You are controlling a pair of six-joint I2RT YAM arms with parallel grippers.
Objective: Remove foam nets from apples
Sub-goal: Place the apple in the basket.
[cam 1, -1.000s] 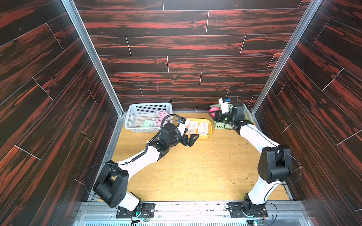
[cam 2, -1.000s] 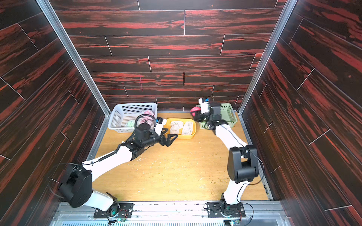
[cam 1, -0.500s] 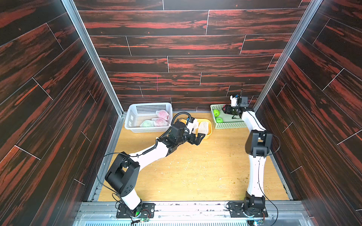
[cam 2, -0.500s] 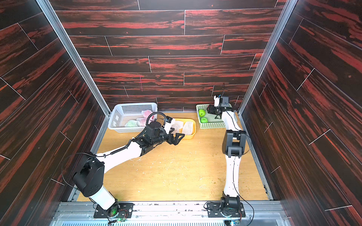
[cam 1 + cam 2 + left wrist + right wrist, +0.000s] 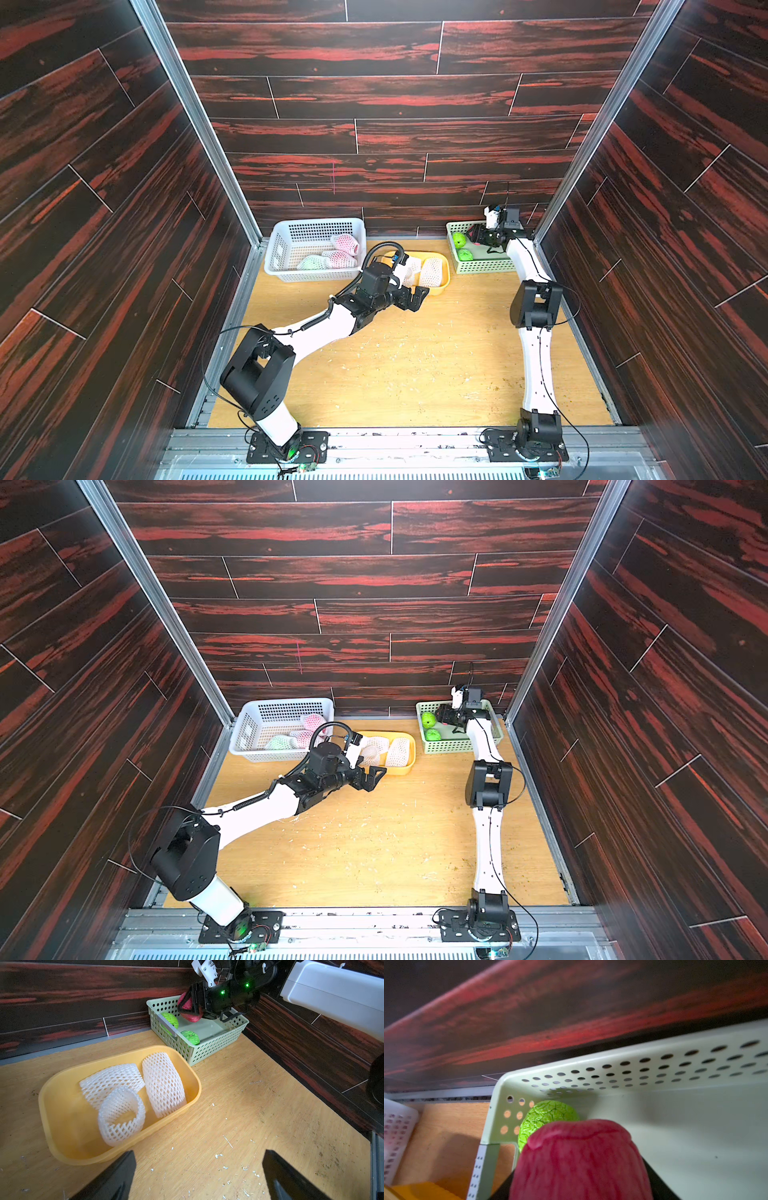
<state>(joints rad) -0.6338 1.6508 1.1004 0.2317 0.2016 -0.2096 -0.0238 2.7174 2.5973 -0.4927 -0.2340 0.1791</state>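
L arm (image 5: 316,332) low over worktop (image 5: 415,374), L claw (image 5: 198,1154) wide open, empty | R arm (image 5: 528,266) stretched far, R claw (image 5: 188,1009) gripping red apple (image 5: 579,1163) over green basket (image 5: 207,1051)

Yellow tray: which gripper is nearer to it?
Left. The left gripper hovers open just beside the tray; the right gripper is farther, over the green basket, with a red apple between its jaws.

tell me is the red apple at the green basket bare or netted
Bare: the red apple in the right gripper shows plain red skin, no white mesh, over the green basket.
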